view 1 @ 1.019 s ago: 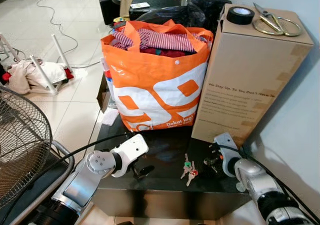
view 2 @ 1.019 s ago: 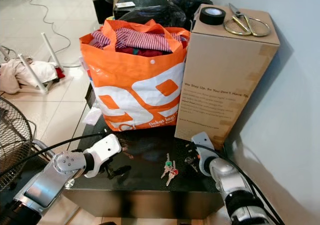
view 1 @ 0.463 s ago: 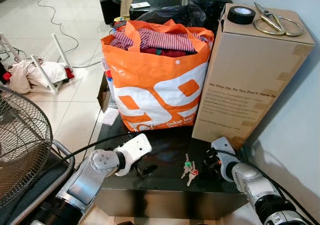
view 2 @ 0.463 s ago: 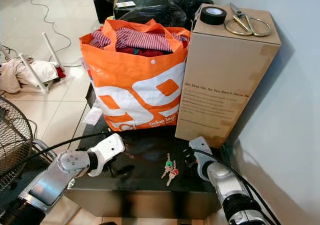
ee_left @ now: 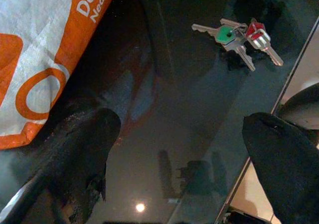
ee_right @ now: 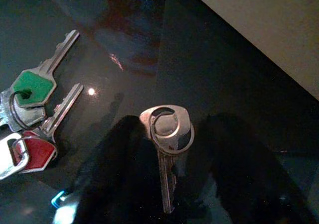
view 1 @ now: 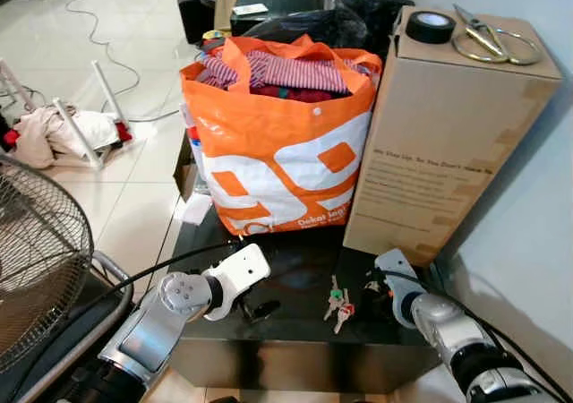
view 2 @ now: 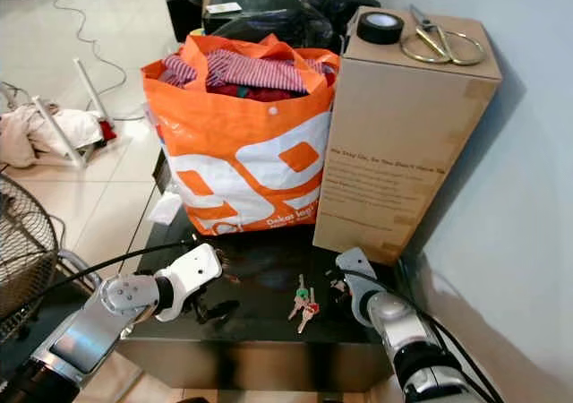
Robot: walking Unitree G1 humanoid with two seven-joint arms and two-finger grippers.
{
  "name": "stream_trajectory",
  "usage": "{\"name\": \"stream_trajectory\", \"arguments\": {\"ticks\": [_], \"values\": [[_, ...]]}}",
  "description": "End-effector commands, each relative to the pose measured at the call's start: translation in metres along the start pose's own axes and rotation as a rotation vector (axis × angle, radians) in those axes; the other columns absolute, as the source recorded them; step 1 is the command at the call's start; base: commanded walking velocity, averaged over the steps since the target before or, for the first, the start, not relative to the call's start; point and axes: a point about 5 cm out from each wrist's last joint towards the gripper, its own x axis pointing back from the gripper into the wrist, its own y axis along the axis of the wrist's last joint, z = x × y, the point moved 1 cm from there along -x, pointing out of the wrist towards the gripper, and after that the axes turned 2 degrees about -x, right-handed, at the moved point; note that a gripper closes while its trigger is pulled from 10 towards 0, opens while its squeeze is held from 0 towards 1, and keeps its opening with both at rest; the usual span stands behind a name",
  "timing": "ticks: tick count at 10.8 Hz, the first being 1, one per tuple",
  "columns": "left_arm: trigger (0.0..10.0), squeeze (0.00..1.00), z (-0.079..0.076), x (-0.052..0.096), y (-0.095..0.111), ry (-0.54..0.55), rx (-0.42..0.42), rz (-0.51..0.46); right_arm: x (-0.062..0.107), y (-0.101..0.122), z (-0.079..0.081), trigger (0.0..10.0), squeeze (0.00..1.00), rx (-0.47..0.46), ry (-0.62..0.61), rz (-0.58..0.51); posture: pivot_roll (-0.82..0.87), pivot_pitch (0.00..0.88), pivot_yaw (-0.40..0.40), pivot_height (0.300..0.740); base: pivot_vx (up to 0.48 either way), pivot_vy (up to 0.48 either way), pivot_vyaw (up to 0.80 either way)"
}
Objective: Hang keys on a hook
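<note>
The bunch of keys [view 1: 337, 300] lies flat on the dark glossy desk [view 1: 295, 331], near its front edge, with one green-capped and one red-capped key among plain silver ones. It sits between my two arms and touches neither.

My left pincer [view 1: 255, 310] rests low over the desk at about nine o'clock from the bunch, well apart from it. In my left wrist view its two black fingers [ee_left: 79, 154] stand wide apart with only bare desk between them, and the bunch lies beyond their tips.

My right pincer [view 1: 380, 292] is down at the desk at about three o'clock from the bunch, near it. In my right wrist view a single silver key on a ring [ee_right: 167, 134] lies on the desk right at the fingertips, just beside the bunch. The fingers there are dark and blurred, so I cannot tell whether they are apart, together or gripping that key.

At twelve o'clock from the bunch stands an orange bag [view 1: 277, 152] stuffed with clothes. At about one o'clock, just beside the bag, stands a tall cardboard box [view 1: 448, 143] with a roll of black tape [view 1: 431, 27] and scissors [view 1: 488, 38] on its top. A wire fan guard [view 1: 36, 260] stands off the desk at nine o'clock.
</note>
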Motion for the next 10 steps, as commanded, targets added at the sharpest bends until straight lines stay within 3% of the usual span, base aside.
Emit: {"name": "stream_trajectory", "arguments": {"ticks": [1,2,3,5,10], "values": [[10.0,0.0,0.0054,0.002,0.0025,0.012,-0.015,0.001,-0.0012,0.0017,0.0005,10.0,1.0,0.006,-0.003,0.009,-0.08,0.0,0.038,0.74,0.0,0.0,0.0],[10.0,0.0,0.0058,0.002,0.003,0.011,-0.016,0.001,-0.0019,0.0022,0.0009,10.0,1.0,-0.004,-0.003,0.009,-0.08,0.0,0.04,0.74,0.0,0.0,0.0],[10.0,0.0,0.0062,0.0019,0.0036,0.01,-0.017,0.001,-0.0027,0.0021,0.002,10.0,0.0,-0.009,0.0,0.012,-0.08,0.0,0.04,0.74,0.0,0.0,0.0],[10.0,0.0,0.0067,0.0021,0.004,0.011,-0.017,0.001,-0.0041,-0.0003,0.0038,0.0,0.0,-0.011,0.007,0.027,-0.08,0.0,0.038,0.74,0.0,0.0,0.0],[10.0,0.0,0.0073,0.0034,0.0029,0.014,-0.01,0.003,-0.0048,0.0004,0.0037,0.0,0.0,-0.009,0.008,0.026,-0.07,0.0,0.032,0.74,0.0,0.0,0.0]]}}
